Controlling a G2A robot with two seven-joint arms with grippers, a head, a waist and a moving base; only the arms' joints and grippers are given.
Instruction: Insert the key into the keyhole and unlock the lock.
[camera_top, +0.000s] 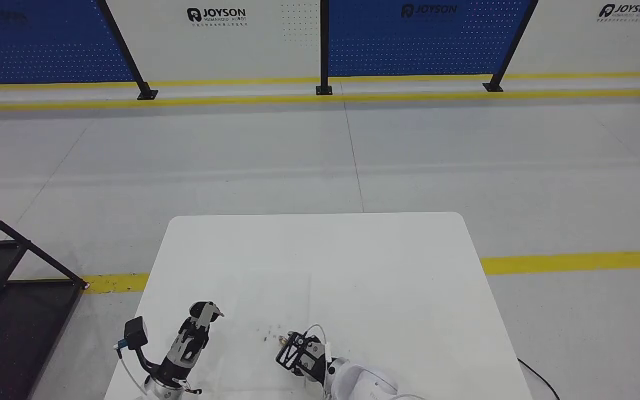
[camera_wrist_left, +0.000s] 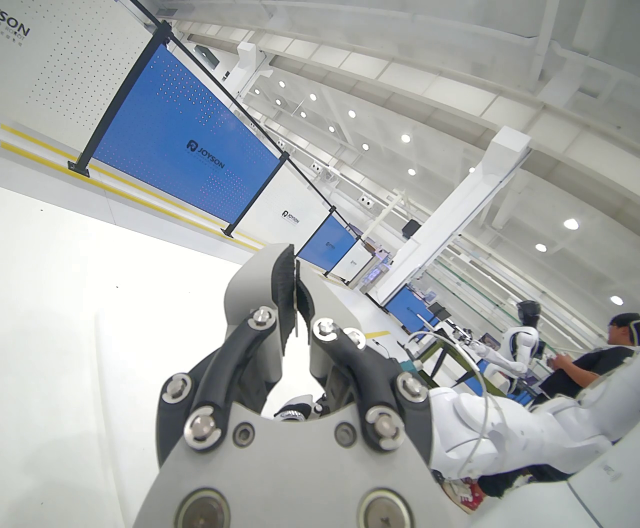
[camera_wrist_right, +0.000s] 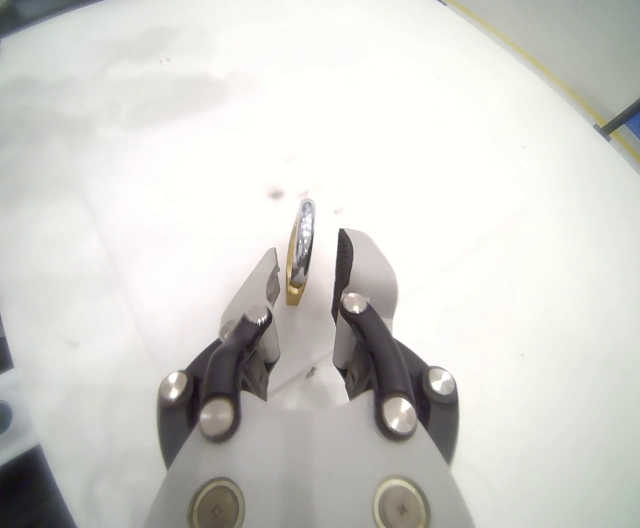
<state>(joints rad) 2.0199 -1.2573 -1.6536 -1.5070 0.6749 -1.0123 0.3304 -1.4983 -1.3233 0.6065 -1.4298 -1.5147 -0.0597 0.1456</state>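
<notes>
The lock (camera_wrist_right: 300, 255) stands on the desk (camera_wrist_right: 450, 200) between the fingers of the open, empty right claw (camera_wrist_right: 310, 246). The left claw (camera_wrist_left: 294, 264) is pinched on the key (camera_wrist_left: 297, 306).

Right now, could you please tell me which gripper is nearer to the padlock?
The right. The right gripper has its open jaws either side of the padlock; the left gripper sits apart, farther along the table.

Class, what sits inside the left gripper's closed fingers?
A thin flat metal strip, seen edge-on, is pinched between the left gripper's black pads. It is probably the key, but the pads cover its faces, so its shape cannot be confirmed.
</notes>
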